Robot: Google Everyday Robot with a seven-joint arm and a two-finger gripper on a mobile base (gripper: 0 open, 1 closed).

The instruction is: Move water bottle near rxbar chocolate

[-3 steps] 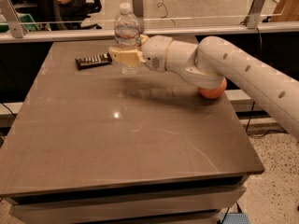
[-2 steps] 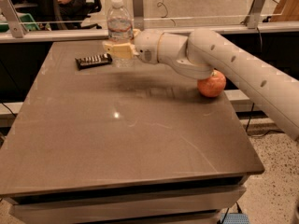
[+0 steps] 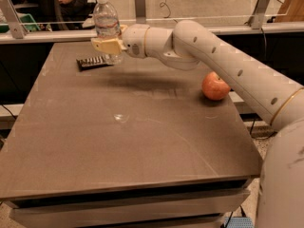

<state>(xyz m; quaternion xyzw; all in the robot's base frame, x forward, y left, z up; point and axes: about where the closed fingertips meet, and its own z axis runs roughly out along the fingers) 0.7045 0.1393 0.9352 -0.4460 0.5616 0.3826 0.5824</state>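
Observation:
The water bottle point(image 3: 106, 23) is clear with a white cap and stands upright in my gripper point(image 3: 107, 45), whose tan fingers are shut around its lower half at the far left of the table. The bottle's base is at or just above the tabletop; I cannot tell whether it touches. The rxbar chocolate point(image 3: 93, 62), a flat dark bar with small white markings, lies on the table just left of and partly behind the bottle's base. My white arm point(image 3: 223, 61) reaches in from the right.
A red apple point(image 3: 215, 86) sits near the table's right edge. The brown table point(image 3: 128, 137) ends at a glass barrier with metal posts point(image 3: 140, 4) at the back. A person sits behind it at the upper left.
My gripper has carried the water bottle left and toward the back of the table, closer to the rxbar chocolate. The arm has moved off the apple, which now shows fully.

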